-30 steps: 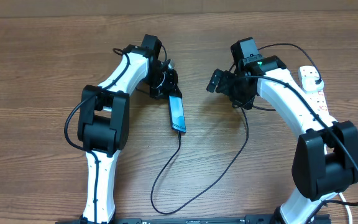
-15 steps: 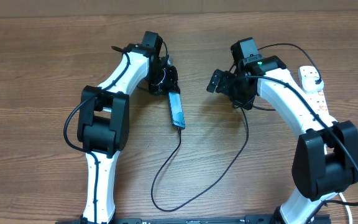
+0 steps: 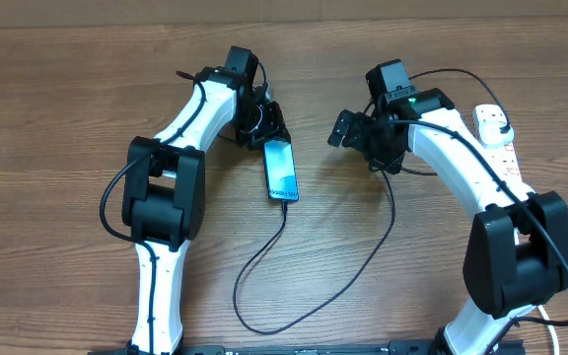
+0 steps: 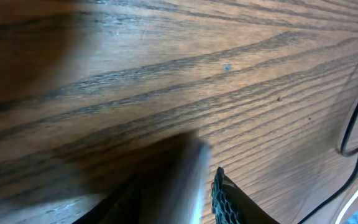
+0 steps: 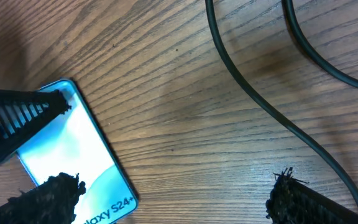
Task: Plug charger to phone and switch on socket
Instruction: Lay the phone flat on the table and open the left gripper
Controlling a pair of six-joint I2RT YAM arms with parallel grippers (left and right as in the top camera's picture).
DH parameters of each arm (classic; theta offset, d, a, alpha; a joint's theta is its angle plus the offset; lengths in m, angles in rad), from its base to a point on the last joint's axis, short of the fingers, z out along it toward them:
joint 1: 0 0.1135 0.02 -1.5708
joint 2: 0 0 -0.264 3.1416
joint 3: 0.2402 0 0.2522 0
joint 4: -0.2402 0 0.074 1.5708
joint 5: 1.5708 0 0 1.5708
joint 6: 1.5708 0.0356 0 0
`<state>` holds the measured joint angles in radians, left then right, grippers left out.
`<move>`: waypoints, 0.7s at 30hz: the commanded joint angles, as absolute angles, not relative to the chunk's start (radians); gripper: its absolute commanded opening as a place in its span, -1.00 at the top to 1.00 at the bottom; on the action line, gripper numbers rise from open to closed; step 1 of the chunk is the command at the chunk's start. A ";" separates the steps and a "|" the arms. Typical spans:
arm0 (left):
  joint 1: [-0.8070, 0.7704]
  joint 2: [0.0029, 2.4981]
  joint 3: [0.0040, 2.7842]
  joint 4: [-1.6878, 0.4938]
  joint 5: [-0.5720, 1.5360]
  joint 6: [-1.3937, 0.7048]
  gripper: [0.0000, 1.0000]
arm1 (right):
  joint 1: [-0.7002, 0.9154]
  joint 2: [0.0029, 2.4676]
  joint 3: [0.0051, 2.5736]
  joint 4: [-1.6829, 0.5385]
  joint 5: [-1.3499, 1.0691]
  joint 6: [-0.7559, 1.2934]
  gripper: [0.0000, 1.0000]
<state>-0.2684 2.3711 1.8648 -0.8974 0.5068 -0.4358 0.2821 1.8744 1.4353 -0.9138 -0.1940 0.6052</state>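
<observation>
The phone (image 3: 281, 170) lies nearly flat on the table with its light-blue screen up; it also shows in the right wrist view (image 5: 82, 158). My left gripper (image 3: 265, 131) is partly open at the phone's far end, which is a blurred edge (image 4: 190, 167) between its fingers (image 4: 176, 179). The charger's connector sits in the phone's near end (image 3: 286, 200). Its black cable (image 3: 264, 258) loops toward the front edge and runs up to the right. The white plug (image 3: 498, 122) sits in the white socket strip (image 3: 506, 156). My right gripper (image 3: 347, 128) is open and empty, right of the phone (image 5: 173, 202).
Two strands of black cable (image 5: 247, 93) cross the wood under my right gripper. The cable also shows at the right of the left wrist view (image 4: 353, 118). The socket strip lies along the right edge, partly under my right arm.
The phone has turned from standing on its long edge to lying with its screen up, and shifted slightly. The cable loop moved with it. The right arm has not moved.
</observation>
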 commanded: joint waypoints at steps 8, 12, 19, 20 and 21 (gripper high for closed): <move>-0.263 2.396 1.846 -0.920 0.408 -0.433 0.16 | 0.279 1.851 1.461 -0.912 -0.184 0.600 -1.00; -0.259 2.396 1.847 -0.928 0.384 -0.427 -0.36 | 0.279 1.851 1.461 -0.912 -0.184 0.600 -1.00; -0.241 2.394 1.849 -0.953 0.301 -0.426 -0.85 | 0.279 1.851 1.461 -0.912 -0.184 0.600 -1.00; -0.236 2.392 1.851 -0.960 0.280 -0.426 -0.85 | 0.279 1.851 1.461 -0.912 -0.184 0.600 -1.00; -0.233 2.389 1.856 -0.972 0.261 -0.425 -0.85 | 0.279 1.851 1.461 -0.912 -0.184 0.600 -1.00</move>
